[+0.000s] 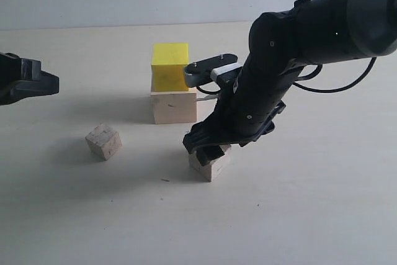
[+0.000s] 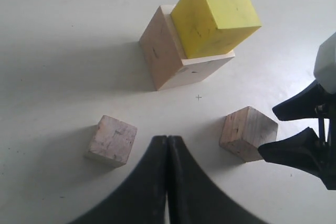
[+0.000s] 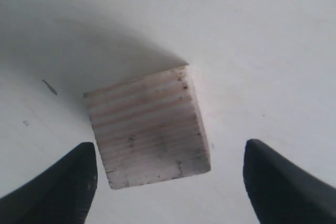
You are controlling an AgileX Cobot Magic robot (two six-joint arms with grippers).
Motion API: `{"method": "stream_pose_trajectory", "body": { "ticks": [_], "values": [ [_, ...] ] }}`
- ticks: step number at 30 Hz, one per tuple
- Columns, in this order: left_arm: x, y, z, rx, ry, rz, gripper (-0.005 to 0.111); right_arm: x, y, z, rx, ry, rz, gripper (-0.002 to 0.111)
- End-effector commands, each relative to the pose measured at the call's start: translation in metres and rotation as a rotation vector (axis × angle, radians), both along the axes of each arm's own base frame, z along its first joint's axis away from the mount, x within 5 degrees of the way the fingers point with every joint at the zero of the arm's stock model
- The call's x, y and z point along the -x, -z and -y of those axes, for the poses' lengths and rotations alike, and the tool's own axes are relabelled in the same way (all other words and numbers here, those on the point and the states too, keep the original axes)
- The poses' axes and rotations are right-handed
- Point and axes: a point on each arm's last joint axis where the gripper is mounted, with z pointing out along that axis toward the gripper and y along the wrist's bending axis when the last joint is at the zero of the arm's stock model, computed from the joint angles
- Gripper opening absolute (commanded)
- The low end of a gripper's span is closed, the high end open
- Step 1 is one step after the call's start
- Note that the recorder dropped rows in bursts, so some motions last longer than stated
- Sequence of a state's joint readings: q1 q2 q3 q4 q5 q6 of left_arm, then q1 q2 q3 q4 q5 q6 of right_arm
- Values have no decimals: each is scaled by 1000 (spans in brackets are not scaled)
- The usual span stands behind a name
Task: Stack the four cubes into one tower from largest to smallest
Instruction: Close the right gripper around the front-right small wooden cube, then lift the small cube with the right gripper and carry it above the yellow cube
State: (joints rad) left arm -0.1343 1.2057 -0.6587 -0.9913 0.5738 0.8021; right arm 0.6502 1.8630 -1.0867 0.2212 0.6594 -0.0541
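The bright yellow cube (image 1: 170, 66) (image 2: 215, 15) sits on the large pale wooden cube (image 1: 174, 107) (image 2: 168, 56) at the middle back. In front of them lies the grainy wooden cube (image 1: 211, 164) (image 2: 247, 132) (image 3: 149, 127). My right gripper (image 1: 205, 148) (image 3: 169, 153) hangs open just over it, one finger to each side, neither touching it. The small pale cube (image 1: 103, 141) (image 2: 112, 140) lies alone to the left. At the left edge my left gripper (image 1: 37, 82) (image 2: 168, 139) is shut on nothing, well above the table.
The cubes rest on a plain pale table (image 1: 298, 215). The right arm (image 1: 298, 35) reaches in from the upper right and leans close to the two stacked cubes. A small dark mark (image 1: 165, 180) lies on the table in front.
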Motion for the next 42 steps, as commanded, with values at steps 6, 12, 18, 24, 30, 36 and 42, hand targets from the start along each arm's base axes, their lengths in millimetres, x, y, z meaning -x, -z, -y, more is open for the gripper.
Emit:
{"method": "stream_pose_trajectory", "body": {
  "ticks": [6, 12, 18, 24, 30, 36, 42],
  "values": [
    [2, -1, 1, 2, 10, 7, 0, -1, 0, -4, -38, -20, 24, 73],
    [3, -1, 2, 7, 22, -3, 0, -3, 4, -4, -30, -43, 37, 73],
    [3, -1, 2, 7, 22, -3, 0, -3, 17, -4, -6, -45, -1, 73],
    [3, -1, 2, 5, 24, -1, 0, -4, 16, -5, -12, -82, 32, 69],
    [3, -1, 2, 5, 24, -1, 0, -1, 14, -3, 6, -99, -2, 25],
    [4, -1, 3, 8, 31, -6, 0, 6, -32, 11, 113, -196, 8, 0],
    [6, -1, 4, 15, 48, -20, 0, -25, -105, 55, 97, -90, 151, 0]
  ]
}}
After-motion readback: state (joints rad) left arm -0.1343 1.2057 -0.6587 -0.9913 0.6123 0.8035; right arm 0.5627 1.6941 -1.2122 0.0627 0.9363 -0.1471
